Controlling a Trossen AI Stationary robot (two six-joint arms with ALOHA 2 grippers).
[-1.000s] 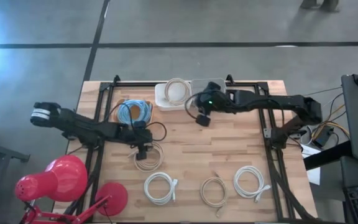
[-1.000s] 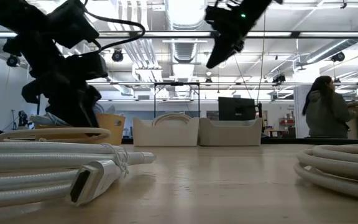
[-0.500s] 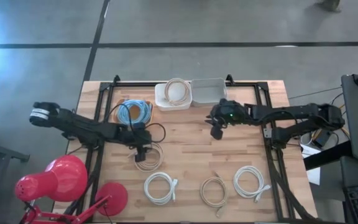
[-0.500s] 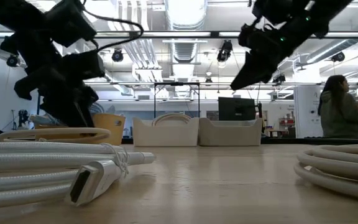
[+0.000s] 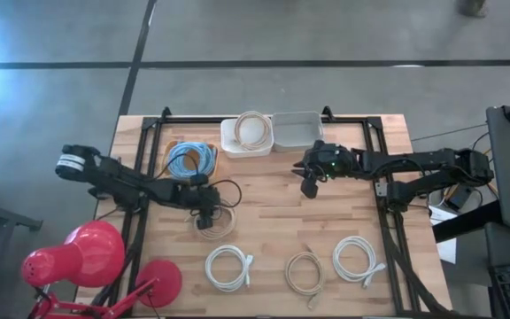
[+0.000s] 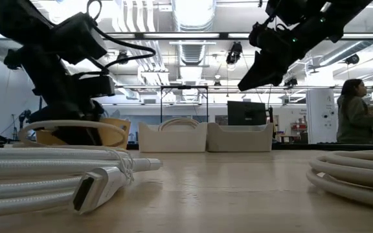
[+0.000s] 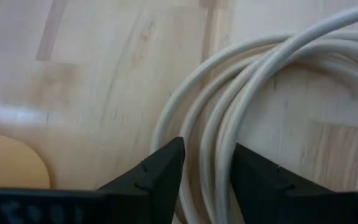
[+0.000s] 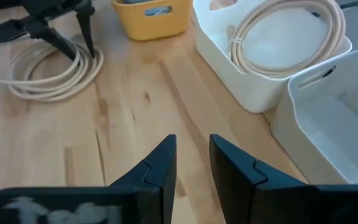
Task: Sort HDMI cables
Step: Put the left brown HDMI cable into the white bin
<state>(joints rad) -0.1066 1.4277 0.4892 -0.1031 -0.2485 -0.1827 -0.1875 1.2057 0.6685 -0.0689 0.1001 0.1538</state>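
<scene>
Left end effector is down on the bench, over the far edge of a beige coil. In the left wrist view its fingers straddle several strands of this coil; the gap looks narrow, strands between the tips, but whether they are clamped cannot be told. In the low view the coil looks tilted, one side raised off the bench under the end effector.

Right end effector hangs above mid-bench, just in front of the bins, holding nothing; fingers slightly apart, bare wood between them.

Coil positions:
- blue coils in the yellow bin, far left
- one beige coil in the white bin, far centre
- clear bin just beside it, no coil seen inside
- white coil near edge, left of centre
- second beige coil near edge, centre
- second white coil near edge, right

Low view: white coil with HDMI plug in close foreground, left. A person stands in the room behind, right side. Red lamp at the bench's near left corner
</scene>
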